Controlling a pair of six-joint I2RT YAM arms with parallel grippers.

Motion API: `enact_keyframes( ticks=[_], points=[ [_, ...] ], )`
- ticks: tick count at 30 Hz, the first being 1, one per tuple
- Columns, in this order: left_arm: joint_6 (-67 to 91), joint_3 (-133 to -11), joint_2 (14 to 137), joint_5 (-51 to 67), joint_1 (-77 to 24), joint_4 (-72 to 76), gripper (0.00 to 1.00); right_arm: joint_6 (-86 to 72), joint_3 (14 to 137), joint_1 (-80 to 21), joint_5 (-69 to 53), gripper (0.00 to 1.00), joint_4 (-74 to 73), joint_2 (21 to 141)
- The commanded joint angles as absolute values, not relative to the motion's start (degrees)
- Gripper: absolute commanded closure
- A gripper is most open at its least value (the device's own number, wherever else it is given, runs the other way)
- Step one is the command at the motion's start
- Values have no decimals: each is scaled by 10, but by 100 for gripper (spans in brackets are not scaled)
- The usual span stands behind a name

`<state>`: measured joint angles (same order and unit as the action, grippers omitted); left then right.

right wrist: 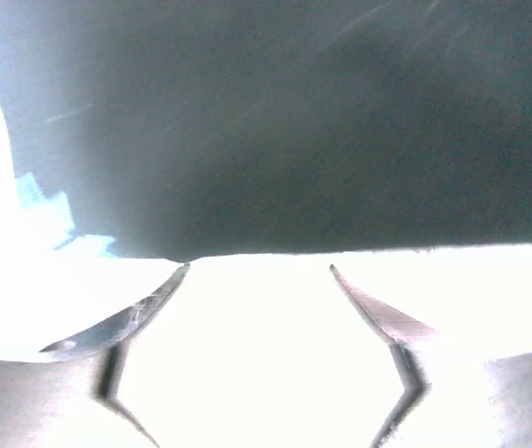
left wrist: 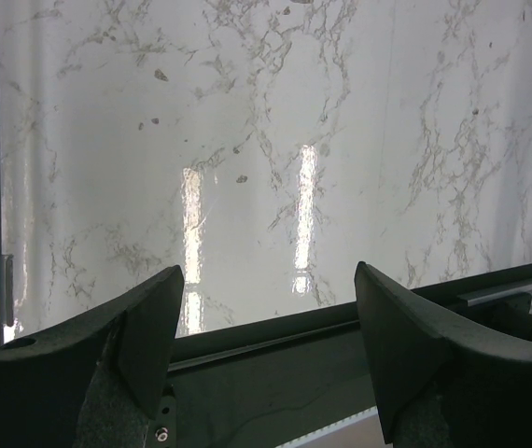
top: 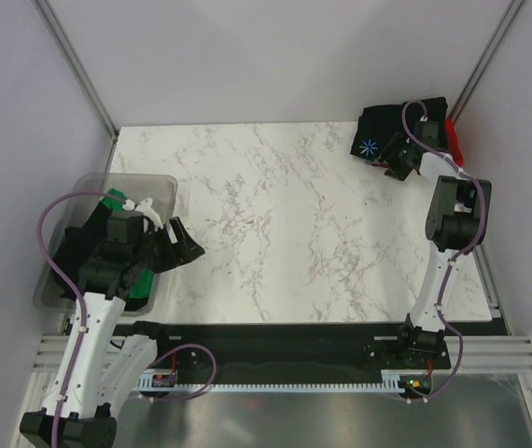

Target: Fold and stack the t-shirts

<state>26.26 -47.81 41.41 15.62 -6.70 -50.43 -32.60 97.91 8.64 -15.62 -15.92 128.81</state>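
Note:
A folded black t-shirt (top: 385,124) with a blue-white starburst print (top: 369,147) lies at the table's far right corner. A red t-shirt (top: 454,138) shows beneath it. My right gripper (top: 393,162) is open at the near edge of the black t-shirt. In the right wrist view the black t-shirt (right wrist: 285,131) fills the top, and the right gripper (right wrist: 259,269) has its open tips at the cloth's edge, holding nothing. My left gripper (top: 186,241) is open and empty beside the bin; it also shows in the left wrist view (left wrist: 266,280) over bare table.
A clear plastic bin (top: 145,178) at the left table edge holds a green t-shirt (top: 114,199) and black cloth (top: 68,245), partly hidden by my left arm. A black rail (left wrist: 275,341) runs along the marble table's (top: 275,215) near edge.

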Motion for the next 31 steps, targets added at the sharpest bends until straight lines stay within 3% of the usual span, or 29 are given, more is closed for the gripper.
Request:
enact_keyframes(
  ticks=[1, 5, 9, 16, 21, 24, 31],
  points=[
    [246, -481, 413, 163, -62, -488, 18, -303, 942, 81, -182, 31, -156, 1165],
    [245, -481, 415, 166, -62, -489, 19, -272, 889, 73, -166, 19, -209, 1066],
    [245, -481, 415, 169, -62, -488, 19, -271, 799, 36, -170, 14, -214, 916],
    [245, -480, 420, 167, -61, -488, 18, -312, 603, -226, -123, 9, -205, 721],
    [247, -481, 418, 163, -61, -488, 18, -432, 422, -358, -83, 4, -74, 568],
    [248, -480, 418, 163, -61, -488, 18, -485, 318, -417, -64, 2, -30, 527],
    [250, -480, 424, 155, -61, -490, 18, -514, 268, -531, 49, 2, -47, 506]
  ],
)
